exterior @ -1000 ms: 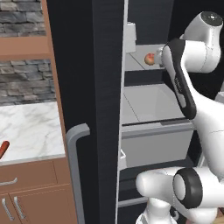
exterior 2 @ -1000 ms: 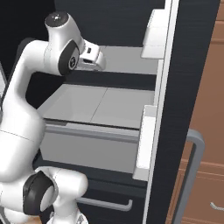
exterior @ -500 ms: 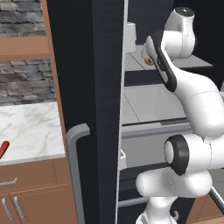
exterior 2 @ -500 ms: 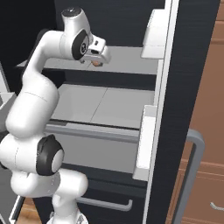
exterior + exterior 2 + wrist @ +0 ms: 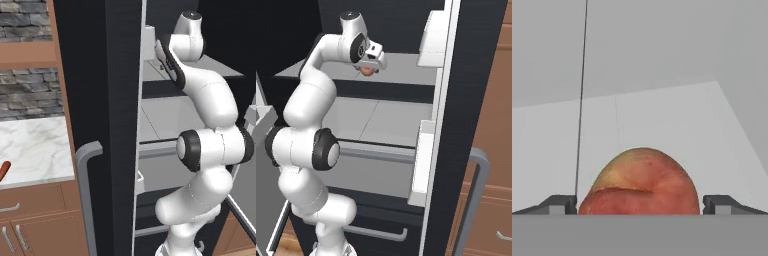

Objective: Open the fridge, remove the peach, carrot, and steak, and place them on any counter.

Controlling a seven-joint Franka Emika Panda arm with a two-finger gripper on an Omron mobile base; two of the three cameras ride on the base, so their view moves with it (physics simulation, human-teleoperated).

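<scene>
Between the tool [image 5: 640, 205] tips: one peach [image 5: 640, 181]; one carrot [image 5: 4, 170] on counter [image 5: 35, 150].

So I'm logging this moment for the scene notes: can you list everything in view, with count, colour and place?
fridge: one, near-black, doors open, light-grey shelves inside, grey bar handle on the door.
peach: one, pinkish-orange with a paler patch, on the upper fridge shelf, between the pincer's finger tips.
carrot: one, orange-red, lying on the counter at the left edge of the left base view.
counter: one, white marble with grey veins, on brown wooden cabinets left of the fridge.
stone wall: grey, behind the counter.
pincer: one, dark tips flanking the peach; whether they press on it I cannot tell.
arm: one, white with dark joints, reaching into the fridge.
</scene>
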